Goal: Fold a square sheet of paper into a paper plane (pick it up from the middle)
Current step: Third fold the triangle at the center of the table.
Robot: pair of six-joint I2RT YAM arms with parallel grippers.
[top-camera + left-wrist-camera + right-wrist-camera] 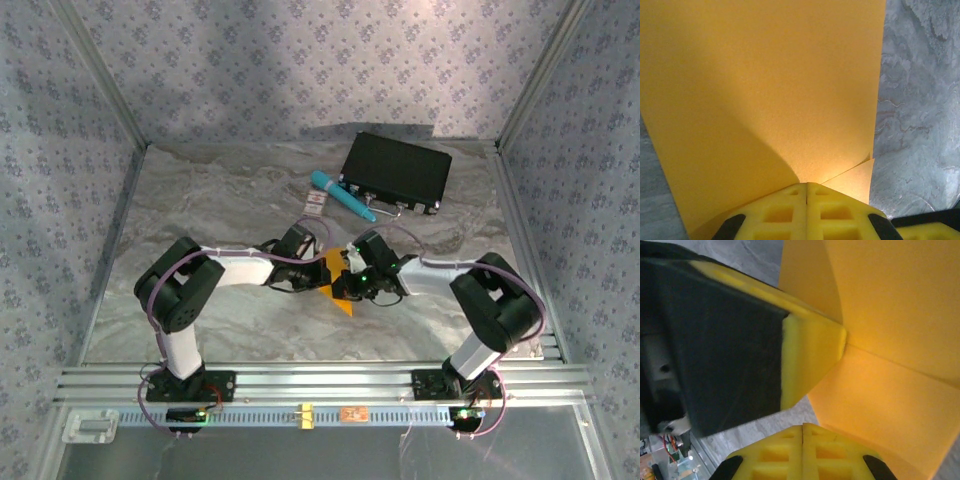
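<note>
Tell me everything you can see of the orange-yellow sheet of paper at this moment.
The sheet of paper is thin, matte and orange-yellow, and not flat: the right wrist view shows a sharp crease, the left wrist view a second layer's edge. It is held over the middle of the marble table. The left hand is shut on it; the right hand is shut and empty. Whether it touches the table, I cannot tell.

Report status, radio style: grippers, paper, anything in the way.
Left gripper shut on paper. Right gripper shut, empty. Paper creased, held by left gripper only. Pen, card, case farther back, clear.
</note>
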